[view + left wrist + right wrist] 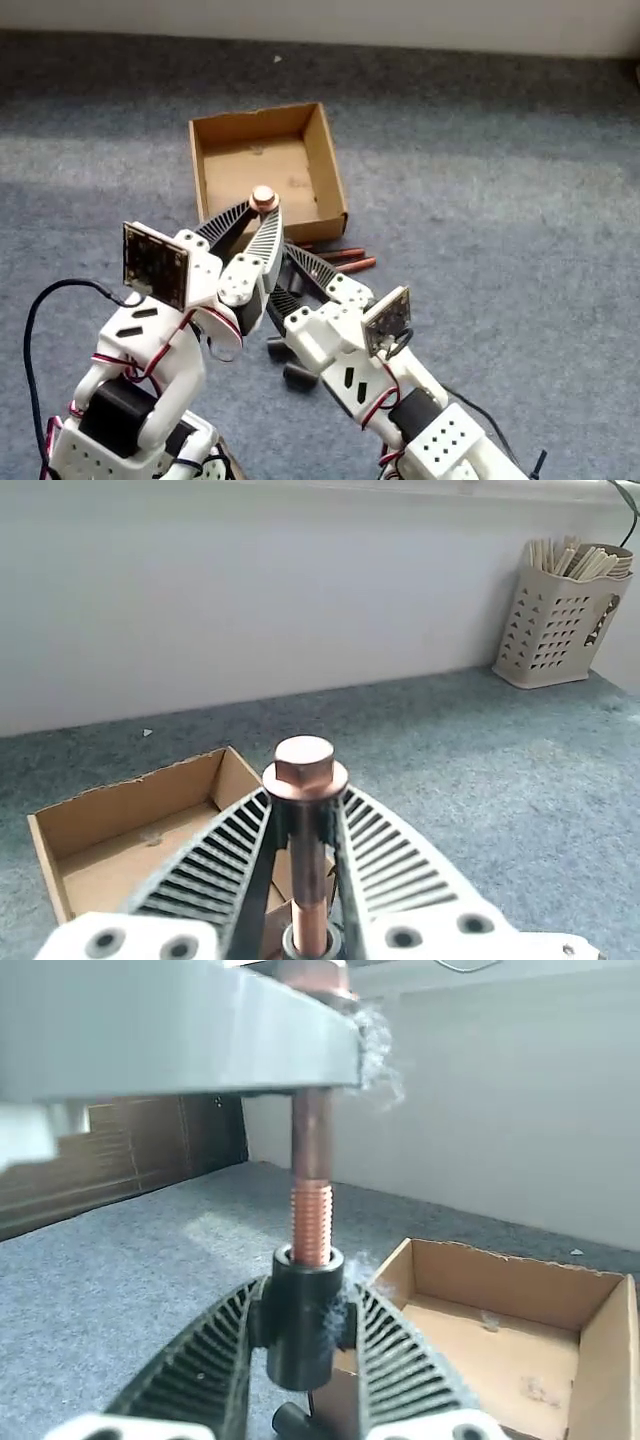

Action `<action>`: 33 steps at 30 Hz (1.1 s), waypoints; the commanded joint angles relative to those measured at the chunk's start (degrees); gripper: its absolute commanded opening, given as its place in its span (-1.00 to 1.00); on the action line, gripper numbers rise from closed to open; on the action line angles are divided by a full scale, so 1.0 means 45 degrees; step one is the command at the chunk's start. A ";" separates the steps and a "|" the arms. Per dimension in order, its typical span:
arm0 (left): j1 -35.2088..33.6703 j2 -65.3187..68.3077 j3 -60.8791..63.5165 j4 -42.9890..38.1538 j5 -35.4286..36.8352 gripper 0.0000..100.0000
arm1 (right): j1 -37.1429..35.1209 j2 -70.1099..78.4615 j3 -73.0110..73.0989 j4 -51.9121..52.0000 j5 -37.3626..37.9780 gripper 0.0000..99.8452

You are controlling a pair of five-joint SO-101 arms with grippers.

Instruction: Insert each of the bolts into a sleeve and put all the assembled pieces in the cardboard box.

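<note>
Left gripper [262,212]: clamped on copper bolt [263,198], head up, over the 6 o'clock wall of the cardboard box [250,165].
Right gripper [305,1295]: closed on black sleeve [303,1320], the bolt's threaded tip in its mouth.
Spare bolts [350,265], apparently two or three, at the box's 5 o'clock corner.
Loose sleeves [298,378] at 6 o'clock of the grippers.

Soft daylight — carpet [500,200] pale in a broad band mid-scene, dimmer strip along the far wall [400,20]. Head of the bolt [303,765] I hold glints. My sleeve [303,1315] reads dark — sunlit carpet patch behind.
</note>
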 commanded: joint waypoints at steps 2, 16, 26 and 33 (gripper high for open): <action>0.0068 -0.0088 0.0127 -0.0195 0.0059 -0.99 | -0.0029 -0.0283 0.0752 -0.0361 0.0195 -0.99; 0.0049 -0.0088 -0.0596 0.2520 -0.1543 -0.57 | -0.0010 -0.0283 0.0987 -0.0244 0.0137 -0.99; -0.2042 -0.0088 -0.2803 0.4435 -0.1582 -0.57 | 0.1514 -0.0225 0.1123 -0.0166 0.0117 -0.99; -0.4562 -0.0107 -0.1905 0.4825 -0.1582 -0.58 | 0.2217 -0.0264 0.1006 0.1553 0.0117 -0.99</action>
